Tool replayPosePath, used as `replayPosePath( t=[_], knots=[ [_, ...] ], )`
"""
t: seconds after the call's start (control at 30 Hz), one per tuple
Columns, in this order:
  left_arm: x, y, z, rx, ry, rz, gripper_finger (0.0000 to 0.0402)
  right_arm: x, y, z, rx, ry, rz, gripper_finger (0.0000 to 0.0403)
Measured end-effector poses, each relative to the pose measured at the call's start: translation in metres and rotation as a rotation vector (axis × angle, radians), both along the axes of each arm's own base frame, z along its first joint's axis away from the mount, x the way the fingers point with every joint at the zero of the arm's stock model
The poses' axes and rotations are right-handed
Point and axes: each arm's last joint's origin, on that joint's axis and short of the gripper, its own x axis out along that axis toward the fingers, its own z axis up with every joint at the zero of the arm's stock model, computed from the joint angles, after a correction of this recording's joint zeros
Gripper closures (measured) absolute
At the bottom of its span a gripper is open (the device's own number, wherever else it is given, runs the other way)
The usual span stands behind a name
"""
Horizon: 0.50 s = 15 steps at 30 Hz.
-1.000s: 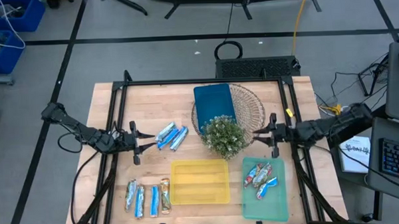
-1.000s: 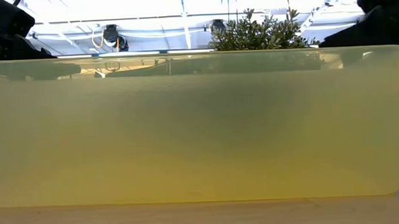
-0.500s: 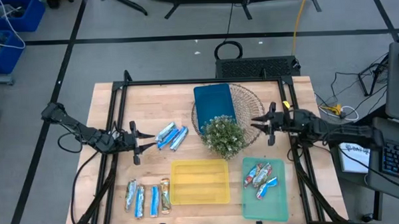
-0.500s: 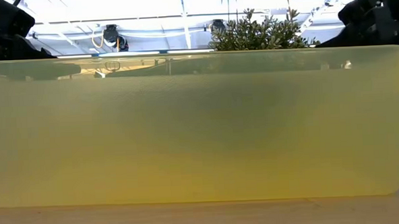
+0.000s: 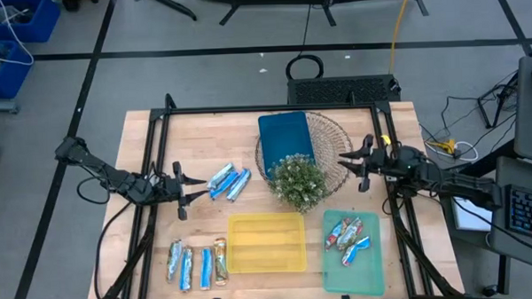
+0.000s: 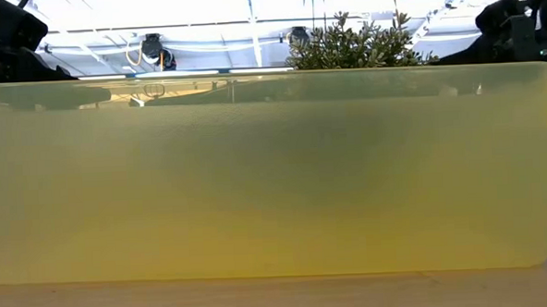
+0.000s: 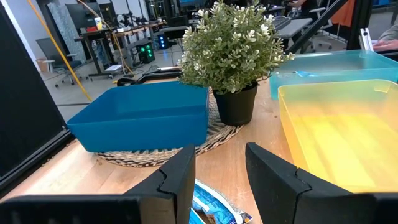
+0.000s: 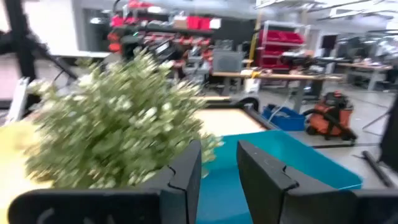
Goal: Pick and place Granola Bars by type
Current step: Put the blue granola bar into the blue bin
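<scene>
Three blue-silver Granola Bars (image 5: 230, 180) lie on the table just ahead of my left gripper (image 5: 193, 186), which is open; one bar's end (image 7: 214, 208) shows below its fingers. Several more bars (image 5: 197, 263) lie side by side at the near left. Three bars (image 5: 347, 235) lie in the teal tray (image 5: 366, 272). The yellow tray (image 5: 267, 243) holds nothing. My right gripper (image 5: 344, 161) hovers open at the right of the plant (image 5: 298, 181), pointing at it and at the blue tray (image 8: 292, 165).
The blue tray (image 5: 286, 138) rests on a round woven mat (image 5: 332, 140) at the far middle, with the potted plant (image 7: 231, 46) at the mat's near edge. A black frame (image 5: 247, 109) runs around the table. In the low view the yellow tray's wall (image 6: 265, 172) blocks almost everything.
My right gripper has swung toward the table's far edge beside the plant, and its arm now slants in from the near right. It stays open. The left arm and all the bars have kept still.
</scene>
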Motion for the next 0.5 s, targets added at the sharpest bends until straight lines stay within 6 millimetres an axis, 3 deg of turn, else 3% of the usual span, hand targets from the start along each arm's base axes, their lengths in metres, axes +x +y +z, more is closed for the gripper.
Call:
replayPosePath(
  t=[0.33, 0.5],
  knots=[
    [0.0000, 0.0000, -0.0001, 0.000, 0.000, 0.001, 0.0256, -0.0010, 0.0015, -0.0007, -0.008, 0.004, 0.040, 0.0310],
    [0.0000, 0.0000, 0.0000, 0.000, 0.000, 0.000, 0.0256, -0.0010, 0.0015, -0.0007, 0.078, -0.011, 0.045, 0.0310]
  ],
)
